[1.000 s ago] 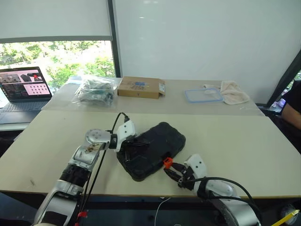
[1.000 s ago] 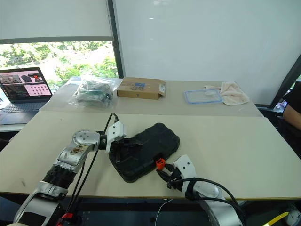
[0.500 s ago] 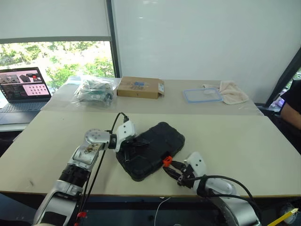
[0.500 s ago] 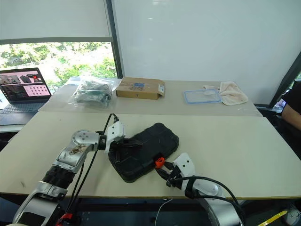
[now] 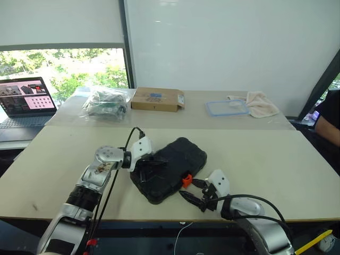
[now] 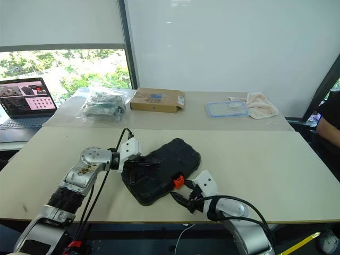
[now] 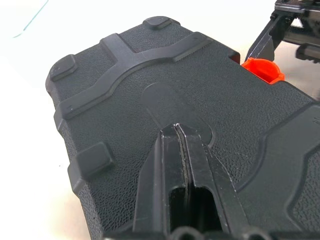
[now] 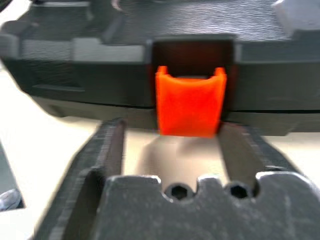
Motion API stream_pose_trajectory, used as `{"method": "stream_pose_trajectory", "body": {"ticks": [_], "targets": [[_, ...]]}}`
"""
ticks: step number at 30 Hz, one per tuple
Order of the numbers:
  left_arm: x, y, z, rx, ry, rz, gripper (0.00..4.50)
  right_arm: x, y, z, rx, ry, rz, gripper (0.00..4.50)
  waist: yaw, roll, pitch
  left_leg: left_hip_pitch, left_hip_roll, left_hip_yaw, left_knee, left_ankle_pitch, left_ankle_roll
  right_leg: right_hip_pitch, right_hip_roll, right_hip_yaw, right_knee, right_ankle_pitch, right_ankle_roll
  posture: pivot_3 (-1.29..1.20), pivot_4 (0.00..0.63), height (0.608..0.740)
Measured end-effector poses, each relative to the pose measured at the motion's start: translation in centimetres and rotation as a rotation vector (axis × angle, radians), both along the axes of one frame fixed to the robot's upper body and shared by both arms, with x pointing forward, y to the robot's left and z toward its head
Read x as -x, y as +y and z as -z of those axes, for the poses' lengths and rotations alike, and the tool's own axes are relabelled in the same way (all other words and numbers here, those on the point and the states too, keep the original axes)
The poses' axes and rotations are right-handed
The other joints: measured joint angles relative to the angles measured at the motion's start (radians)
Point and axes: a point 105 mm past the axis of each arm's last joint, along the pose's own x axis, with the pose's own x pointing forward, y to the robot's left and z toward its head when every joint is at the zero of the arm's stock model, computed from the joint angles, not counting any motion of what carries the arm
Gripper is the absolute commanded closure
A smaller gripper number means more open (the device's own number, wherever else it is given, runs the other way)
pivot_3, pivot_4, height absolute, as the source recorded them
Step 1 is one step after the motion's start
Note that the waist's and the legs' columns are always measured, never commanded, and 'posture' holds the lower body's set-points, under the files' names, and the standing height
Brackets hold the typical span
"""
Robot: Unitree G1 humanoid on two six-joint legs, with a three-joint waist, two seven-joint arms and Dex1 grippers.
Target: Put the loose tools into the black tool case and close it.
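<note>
The black tool case [image 5: 178, 156] lies with its lid on top near the table's front edge, and its small orange latch [image 5: 186, 180] faces me. The loose tools are hidden from view. My left gripper [image 5: 154, 162] is shut, its fingertips [image 7: 176, 131] pressed together on the textured lid [image 7: 125, 95]. Just in front of the latch [image 8: 190, 102], my right gripper [image 5: 188, 188] is open. Its two fingers [image 8: 107, 145] stand either side of the latch, close to it; I cannot tell whether they touch it.
On the far table stand a brown cardboard box [image 5: 158, 99], a clear plastic bag [image 5: 106, 102], a blue-rimmed lid [image 5: 227, 108] and a cloth [image 5: 259, 103]. A laptop [image 5: 24, 98] sits at the far left. A person [image 5: 329, 119] is at the right edge.
My right gripper's fingers have spread wide apart at the orange latch. The left gripper has stayed pressed on the lid.
</note>
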Motion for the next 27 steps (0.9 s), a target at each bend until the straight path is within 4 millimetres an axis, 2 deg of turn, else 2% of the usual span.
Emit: {"method": "stream_pose_trajectory", "body": {"ticks": [1, 4, 6, 9, 13, 18, 27], "targets": [[0.0, 0.0, 0.0, 0.000, 0.001, 0.000, 4.50, 0.1, -0.4, -0.2, 0.004, -0.008, 0.004, 0.60, 0.000, 0.000, 0.000, 0.001, 0.000, 0.000, 0.000, 0.000, 0.000, 0.002, 0.000, 0.000, -0.001, 0.000, 0.000, 0.00, 0.150, 0.740], [0.1, 0.1, 0.1, -0.001, 0.004, -0.001, 4.50, 0.9, -1.8, -0.1, 0.019, -0.005, 0.016, 1.36, 0.000, 0.000, 0.000, 0.006, 0.001, 0.000, -0.002, -0.001, 0.001, 0.006, 0.000, 0.000, -0.001, -0.001, 0.000, 0.00, 0.150, 0.740], [0.1, 0.1, 0.2, -0.002, 0.004, -0.002, 4.50, 1.4, -2.1, 0.3, 0.020, 0.014, 0.013, 2.19, -0.001, 0.000, 0.000, 0.006, 0.001, 0.000, -0.002, -0.001, 0.001, 0.006, 0.000, 0.000, -0.001, -0.001, 0.000, 0.00, 0.150, 0.740], [0.0, 0.1, 0.2, -0.003, 0.004, -0.004, 4.50, 1.6, -2.0, 0.4, 0.029, 0.011, -0.006, 3.10, -0.001, 0.000, 0.000, 0.006, 0.001, 0.000, -0.002, -0.001, 0.001, 0.006, 0.000, 0.000, -0.001, -0.001, 0.000, 0.00, 0.150, 0.740], [0.0, 0.1, 0.2, -0.003, 0.006, -0.004, 4.50, 0.8, -1.2, 0.2, 0.057, -0.034, -0.026, 4.48, -0.001, 0.000, 0.000, 0.006, 0.001, 0.000, -0.002, -0.001, 0.001, 0.006, 0.000, 0.000, -0.001, -0.001, 0.000, 0.00, 0.150, 0.740], [-0.1, 0.1, 0.3, -0.004, 0.011, -0.004, 4.50, -0.8, -0.5, -0.2, 0.058, -0.076, -0.016, 4.48, 0.000, 0.000, 0.000, 0.006, 0.001, 0.000, -0.002, -0.001, 0.001, 0.006, 0.000, 0.000, -0.001, -0.001, 0.000, 0.00, 0.150, 0.740], [-0.2, 0.3, 0.3, -0.014, 0.005, -0.013, 4.50, -1.6, -0.2, 0.9, 0.086, -0.052, -0.027, 4.48, -0.003, 0.000, -0.001, 0.007, 0.001, 0.000, -0.002, 0.000, 0.000, 0.006, 0.000, 0.001, -0.001, -0.001, 0.000, 0.00, 0.150, 0.740]]}}
